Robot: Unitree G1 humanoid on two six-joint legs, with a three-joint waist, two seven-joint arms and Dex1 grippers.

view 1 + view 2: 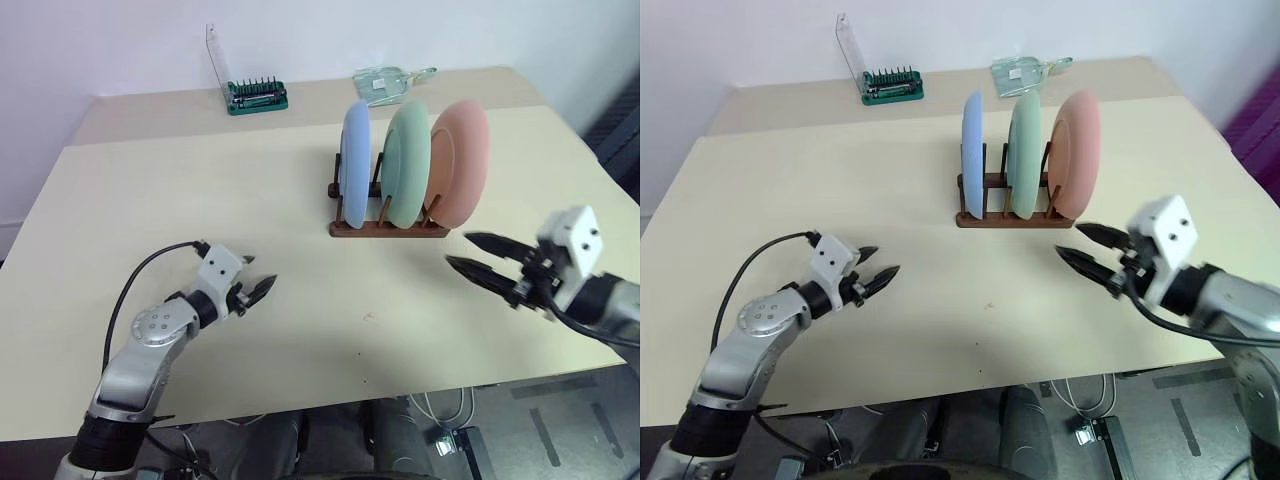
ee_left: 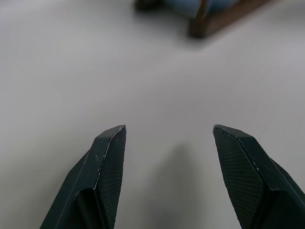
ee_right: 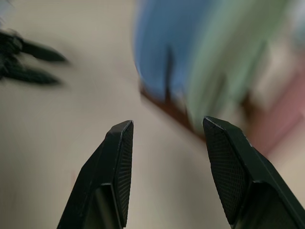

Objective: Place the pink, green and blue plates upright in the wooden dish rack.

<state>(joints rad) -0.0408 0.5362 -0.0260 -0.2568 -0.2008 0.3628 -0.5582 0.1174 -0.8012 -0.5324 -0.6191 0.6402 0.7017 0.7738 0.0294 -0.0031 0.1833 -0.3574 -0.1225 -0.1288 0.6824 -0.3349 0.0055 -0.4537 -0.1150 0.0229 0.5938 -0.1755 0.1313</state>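
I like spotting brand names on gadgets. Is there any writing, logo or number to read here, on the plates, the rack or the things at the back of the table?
None can be read. The blue plate, green plate, pink plate and wooden dish rack are plain. The green tool holder and the see-through dustpan are too small to show any print.

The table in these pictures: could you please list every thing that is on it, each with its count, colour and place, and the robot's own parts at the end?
Table: one, pale beige, under everything.
Wooden dish rack: one, dark brown, far middle of the table.
Blue plate: one, light blue, upright in the rack, leftmost.
Green plate: one, mint green, upright, middle.
Pink plate: one, salmon pink, upright, rightmost.
Tool holder: one, green base with raised clear lid, far left edge.
Small dustpan with a handle: one, see-through pale green, far edge behind the rack.
Left gripper: black fingers open, empty, near left.
Right gripper: black fingers open, empty, near right of the rack.
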